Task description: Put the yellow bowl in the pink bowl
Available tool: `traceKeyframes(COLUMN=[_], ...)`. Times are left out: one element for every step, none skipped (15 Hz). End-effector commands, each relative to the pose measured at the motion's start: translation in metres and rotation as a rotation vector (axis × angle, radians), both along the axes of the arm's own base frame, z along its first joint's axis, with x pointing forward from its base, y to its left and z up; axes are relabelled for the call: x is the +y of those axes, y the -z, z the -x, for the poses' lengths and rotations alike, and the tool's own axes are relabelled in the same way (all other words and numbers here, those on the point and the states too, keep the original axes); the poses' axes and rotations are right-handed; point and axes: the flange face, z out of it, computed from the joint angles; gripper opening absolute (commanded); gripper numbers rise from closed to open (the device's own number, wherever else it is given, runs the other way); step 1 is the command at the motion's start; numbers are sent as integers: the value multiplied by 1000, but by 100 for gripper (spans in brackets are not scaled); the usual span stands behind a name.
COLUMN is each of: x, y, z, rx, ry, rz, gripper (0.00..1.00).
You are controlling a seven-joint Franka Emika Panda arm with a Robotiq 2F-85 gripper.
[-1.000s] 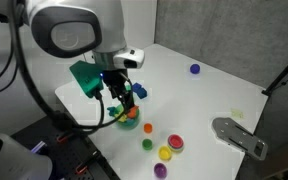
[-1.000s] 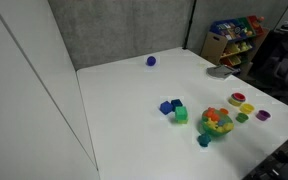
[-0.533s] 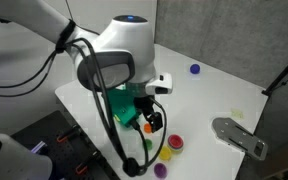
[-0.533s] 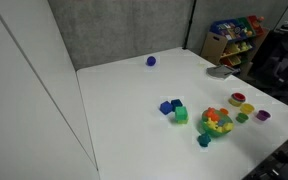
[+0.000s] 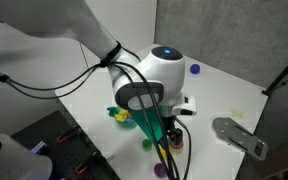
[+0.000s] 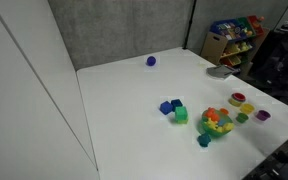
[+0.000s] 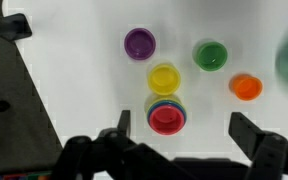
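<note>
— Where do we find the yellow bowl (image 7: 165, 78)?

— On the white desk (image 7: 84, 60), upright and empty. In the wrist view it sits between the purple bowl (image 7: 139, 43) and the pink bowl (image 7: 167, 117), the three of them in a short row. It lies just beside the pink one; we cannot tell whether the rims touch.

— And the jaws?

— Spread wide and holding nothing. We see the two dark fingers (image 7: 254, 133) at the bottom edge of the wrist view, one to each side of the pink bowl and above the desk, touching neither bowl.

— What else lies near?

— A green bowl (image 7: 211, 55) beside the purple and yellow ones, and a small orange round piece (image 7: 246, 87) further along.

— Do we see the bowls from outside?

— In an exterior view the yellow bowl (image 6: 247, 109) stands between the pink bowl (image 6: 237, 98) and the purple bowl (image 6: 263, 115), close to a multicoloured toy (image 6: 216, 121). A blue ball (image 6: 151, 61) rests well apart, towards the far wall.
</note>
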Motion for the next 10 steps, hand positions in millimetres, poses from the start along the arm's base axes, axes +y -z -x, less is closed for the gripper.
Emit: traceKeyframes(x=[-4, -7, -8, -12, -20, -25, -30, -35, -41, -46], y=[3, 5, 6, 9, 16, 22, 30, 38, 47, 56], z=[-4, -7, -8, -11, -15, -16, -18, -19, -21, -23], rx=[6, 10, 12, 21, 31, 41, 45, 45, 46, 54], ry=[3, 4, 5, 17, 39, 47, 49, 60, 69, 80], rz=[3, 5, 7, 18, 14, -3, -20, -29, -44, -59], gripper=[100, 100, 100, 100, 100, 100, 100, 100, 100, 100])
